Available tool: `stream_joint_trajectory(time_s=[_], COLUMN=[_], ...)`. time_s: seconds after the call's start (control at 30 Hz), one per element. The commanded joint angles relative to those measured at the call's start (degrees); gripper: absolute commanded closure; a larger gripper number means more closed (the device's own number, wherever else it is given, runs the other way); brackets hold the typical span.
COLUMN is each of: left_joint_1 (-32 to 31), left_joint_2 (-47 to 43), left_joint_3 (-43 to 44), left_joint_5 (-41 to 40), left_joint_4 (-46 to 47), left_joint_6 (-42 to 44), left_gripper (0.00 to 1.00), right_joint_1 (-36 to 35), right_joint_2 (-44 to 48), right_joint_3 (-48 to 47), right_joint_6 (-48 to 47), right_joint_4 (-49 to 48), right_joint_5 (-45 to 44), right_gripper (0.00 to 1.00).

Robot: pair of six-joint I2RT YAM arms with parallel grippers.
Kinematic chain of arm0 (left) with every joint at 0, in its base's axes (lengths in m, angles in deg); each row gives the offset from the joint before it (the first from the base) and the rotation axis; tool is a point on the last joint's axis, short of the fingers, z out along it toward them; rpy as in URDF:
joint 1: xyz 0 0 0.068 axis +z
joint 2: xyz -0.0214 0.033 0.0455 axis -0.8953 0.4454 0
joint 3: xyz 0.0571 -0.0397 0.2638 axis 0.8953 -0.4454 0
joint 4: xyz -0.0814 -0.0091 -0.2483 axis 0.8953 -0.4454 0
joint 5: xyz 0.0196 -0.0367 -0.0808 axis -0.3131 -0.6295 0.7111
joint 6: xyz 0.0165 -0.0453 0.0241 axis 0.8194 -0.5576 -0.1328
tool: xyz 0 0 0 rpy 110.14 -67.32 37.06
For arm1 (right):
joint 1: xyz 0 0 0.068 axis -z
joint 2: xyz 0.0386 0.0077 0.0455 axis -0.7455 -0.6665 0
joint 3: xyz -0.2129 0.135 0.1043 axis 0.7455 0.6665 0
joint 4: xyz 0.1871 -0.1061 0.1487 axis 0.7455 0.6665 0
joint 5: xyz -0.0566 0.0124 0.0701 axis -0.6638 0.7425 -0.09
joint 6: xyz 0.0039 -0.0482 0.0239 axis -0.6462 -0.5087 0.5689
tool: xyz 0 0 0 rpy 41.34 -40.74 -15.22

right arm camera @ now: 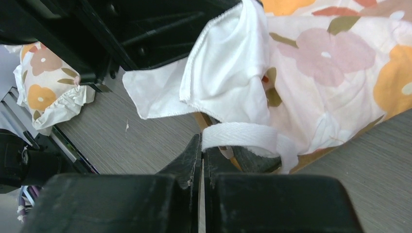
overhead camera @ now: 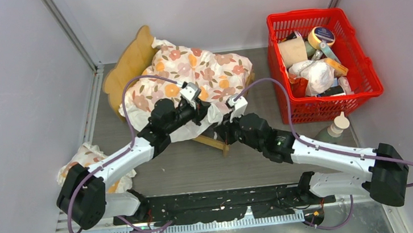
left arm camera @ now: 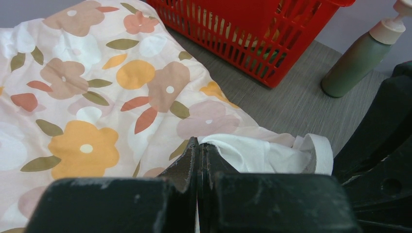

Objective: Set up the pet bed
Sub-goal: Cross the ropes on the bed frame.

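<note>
The pet bed (overhead camera: 132,59) stands at the back left, its light-wood scalloped headboard showing and one wooden rail (overhead camera: 213,142) sticking out at the front. A white floral-print cushion (overhead camera: 203,71) lies draped over it and hides the sleeping surface. My left gripper (overhead camera: 207,112) (left arm camera: 199,145) is shut on the cushion's white front edge (left arm camera: 252,153). Right beside it, my right gripper (overhead camera: 221,127) (right arm camera: 201,144) is shut on a white webbing strap (right arm camera: 240,137) at the cushion's corner, just above the bed's wooden corner.
A red plastic basket (overhead camera: 361,81) full of bottles and packets stands at the back right. A green pump bottle (overhead camera: 334,129) (left arm camera: 357,60) stands in front of it. A small floral pillow (overhead camera: 85,158) (right arm camera: 46,87) lies by the left arm. Grey walls enclose the table.
</note>
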Motion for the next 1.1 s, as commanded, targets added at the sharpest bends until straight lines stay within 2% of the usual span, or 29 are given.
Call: stream_joint_trajectory(time_s=[0.0,0.47,0.7,0.93,1.07], left_joint_1=[0.43,0.47,0.76,1.23,1.48], left_joint_2=[-0.04,0.43,0.84,0.95,1.18], left_joint_3=[0.87,0.29,0.79,0.81,0.81], left_joint_5=[-0.24,-0.55,-1.13,-0.86,-0.56], left_joint_4=[4.63,4.86,4.81,4.92,5.23], left_joint_6=[0.22,0.47,0.82,1.01,0.88], left_gripper=[1.00,1.00,1.00,1.00,1.00], right_joint_1=[0.04,0.25,0.64,0.83,0.83], right_joint_2=[-0.11,-2.57,-2.80,-5.29,-7.38], right_joint_3=[1.54,1.45,1.63,5.70,6.57], right_joint_6=[2.61,3.47,4.19,7.55,8.53], right_joint_4=[-2.50,-5.21,-11.78,-17.44,-18.20], right_joint_5=[0.52,-0.41,1.32,3.18,4.31], right_gripper=[0.95,0.95,0.95,0.95,0.95])
